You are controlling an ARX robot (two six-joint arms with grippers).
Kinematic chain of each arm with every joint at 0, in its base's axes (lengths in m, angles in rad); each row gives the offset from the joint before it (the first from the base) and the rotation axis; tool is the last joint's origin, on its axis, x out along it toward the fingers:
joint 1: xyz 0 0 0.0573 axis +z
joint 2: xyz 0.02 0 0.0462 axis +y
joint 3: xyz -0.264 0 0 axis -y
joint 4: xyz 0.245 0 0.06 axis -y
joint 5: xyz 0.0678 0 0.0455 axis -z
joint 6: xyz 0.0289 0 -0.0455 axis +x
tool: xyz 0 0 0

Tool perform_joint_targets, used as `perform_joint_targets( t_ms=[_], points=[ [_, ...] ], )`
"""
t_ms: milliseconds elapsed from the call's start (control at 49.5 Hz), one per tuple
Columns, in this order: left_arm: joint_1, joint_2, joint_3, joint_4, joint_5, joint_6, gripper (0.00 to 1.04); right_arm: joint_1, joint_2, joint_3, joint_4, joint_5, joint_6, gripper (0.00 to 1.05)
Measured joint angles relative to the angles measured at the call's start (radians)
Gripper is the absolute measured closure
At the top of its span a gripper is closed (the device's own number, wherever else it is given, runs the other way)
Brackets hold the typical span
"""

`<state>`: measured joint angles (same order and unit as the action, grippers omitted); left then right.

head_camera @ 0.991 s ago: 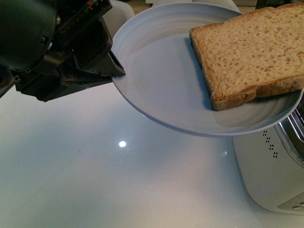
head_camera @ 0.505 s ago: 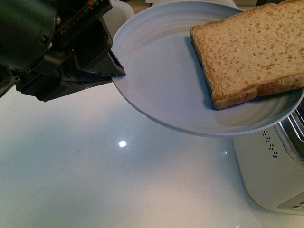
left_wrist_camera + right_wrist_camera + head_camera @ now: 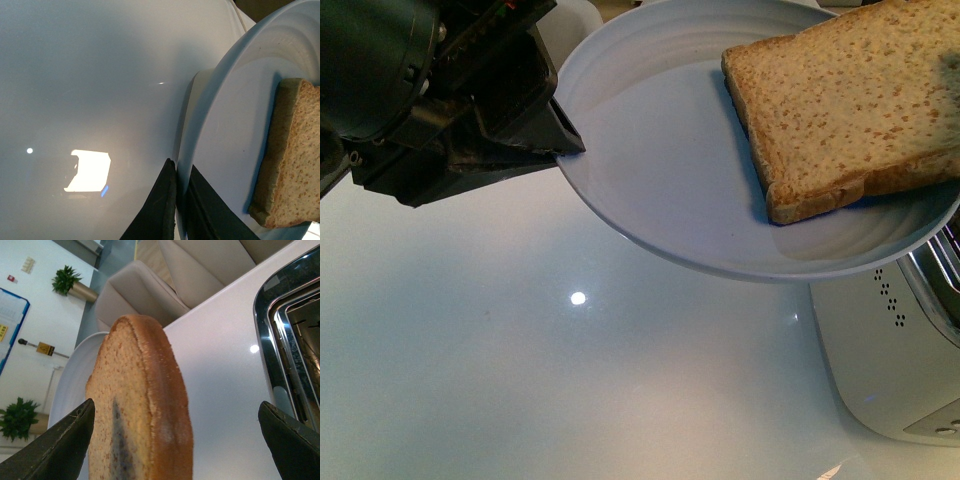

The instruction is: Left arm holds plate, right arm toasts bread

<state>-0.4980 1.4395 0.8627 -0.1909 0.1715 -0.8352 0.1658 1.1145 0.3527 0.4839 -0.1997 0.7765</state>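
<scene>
Left arm: the left gripper (image 3: 565, 148) enters from the upper left of the front view. Its body is dark and bulky, and the wedge tip points to the right. The jaws are clamped on the rim of the plate (image 3: 660, 190), one above and one below. The left wrist view shows both dark jaws nearly meeting, with the rim pinched between them.

Right arm: in the right wrist view the right gripper (image 3: 177, 440) has its jaws spread wide. One stands on either side of the bread (image 3: 145, 405), and neither visibly touches it.
</scene>
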Motion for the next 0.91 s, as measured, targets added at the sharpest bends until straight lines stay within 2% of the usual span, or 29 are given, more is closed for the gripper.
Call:
perform_joint_targets(
  t_ms=[182, 303, 586, 607, 748, 829, 910],
  points=[
    [0.0, 0.0, 0.0, 0.0, 0.0, 0.0, 1.02, 0.03, 0.016, 0.009, 0.004, 0.025, 0.016, 0.1],
    [0.0, 0.0, 0.0, 0.0, 0.0, 0.0, 1.02, 0.032, 0.017, 0.014, 0.003, 0.028, 0.017, 0.31],
    [0.0, 0.0, 0.0, 0.0, 0.0, 0.0, 1.02, 0.032, 0.008, 0.021, -0.016, 0.021, 0.017, 0.68],
    [0.0, 0.0, 0.0, 0.0, 0.0, 0.0, 1.02, 0.032, 0.004, 0.023, -0.02, 0.018, 0.017, 0.73],
    [0.0, 0.0, 0.0, 0.0, 0.0, 0.0, 1.02, 0.032, -0.019, 0.039, -0.039, 0.012, 0.017, 0.93],
    [0.0, 0.0, 0.0, 0.0, 0.0, 0.0, 1.02, 0.032, -0.039, 0.049, -0.057, 0.017, 0.012, 0.99],
    [0.0, 0.0, 0.0, 0.0, 0.0, 0.0, 1.02, 0.032, -0.062, 0.06, -0.078, 0.028, -0.003, 1.01]
  ],
)
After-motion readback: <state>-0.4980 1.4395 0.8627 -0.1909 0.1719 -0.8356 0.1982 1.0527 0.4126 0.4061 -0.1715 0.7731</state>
